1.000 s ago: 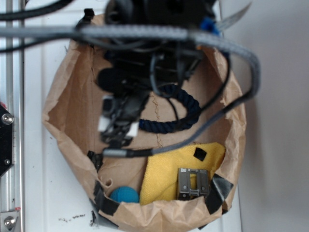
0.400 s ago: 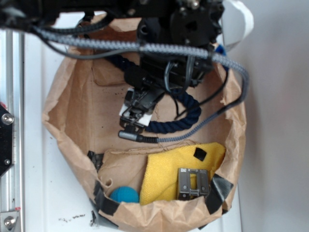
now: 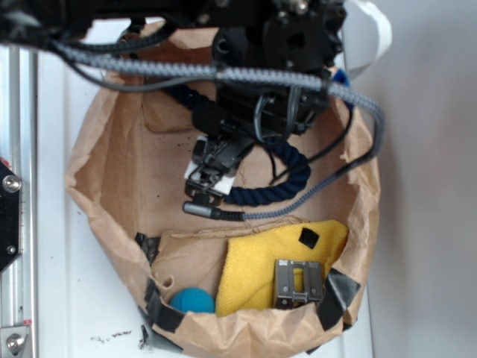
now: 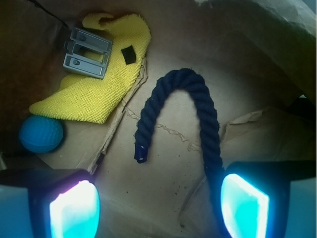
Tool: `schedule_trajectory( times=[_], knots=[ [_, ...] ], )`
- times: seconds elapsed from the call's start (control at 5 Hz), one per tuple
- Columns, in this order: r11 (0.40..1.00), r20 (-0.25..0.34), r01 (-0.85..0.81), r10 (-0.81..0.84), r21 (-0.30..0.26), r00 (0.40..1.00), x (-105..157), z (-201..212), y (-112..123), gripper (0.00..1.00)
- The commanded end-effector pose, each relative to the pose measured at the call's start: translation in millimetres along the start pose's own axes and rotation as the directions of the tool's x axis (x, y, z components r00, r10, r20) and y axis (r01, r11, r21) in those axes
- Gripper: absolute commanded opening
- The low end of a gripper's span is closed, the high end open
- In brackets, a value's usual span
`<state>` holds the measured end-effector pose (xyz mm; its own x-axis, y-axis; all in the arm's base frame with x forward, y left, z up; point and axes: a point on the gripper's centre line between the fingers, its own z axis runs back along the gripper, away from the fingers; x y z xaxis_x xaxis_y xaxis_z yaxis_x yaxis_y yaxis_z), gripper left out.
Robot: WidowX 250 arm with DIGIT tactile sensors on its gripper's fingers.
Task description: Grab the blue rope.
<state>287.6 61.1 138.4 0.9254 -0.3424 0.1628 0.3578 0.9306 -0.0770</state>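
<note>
Navy twisted thick rope [image 4: 198, 104], bent in an arch on the brown paper bag's floor [image 4: 163, 188], beneath the spread-open black gripper [image 4: 158, 208]; nearby, crumpled yellow cloth [image 4: 94, 94], grey metal clip [image 4: 89, 52], teal ball [image 4: 41, 134].

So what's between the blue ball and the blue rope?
In the wrist view, between the ball and the blue rope lie the yellow cloth's lower edge and bare brown paper with a torn flap edge.

Compared with one second earlier, the claw [image 3: 211, 177] sits farther toward 3 o'clock over the blue rope [image 3: 287, 179]; the arm now appears in sharp focus, no blur.
</note>
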Motion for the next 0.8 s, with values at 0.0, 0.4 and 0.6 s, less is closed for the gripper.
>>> schedule_trajectory(
  times=[0.0,0.4,0.6],
  knots=[
    [0.999,0.080,0.031,-0.033,0.027,0.996,1.8,-3.6,-0.8,1.00],
    [0.980,0.033,0.072,-0.079,0.186,0.996,9.9,-55.2,7.8,1.00],
    [0.954,0.041,0.087,-0.102,0.287,0.994,15.5,-74.9,23.0,1.00]
  ],
)
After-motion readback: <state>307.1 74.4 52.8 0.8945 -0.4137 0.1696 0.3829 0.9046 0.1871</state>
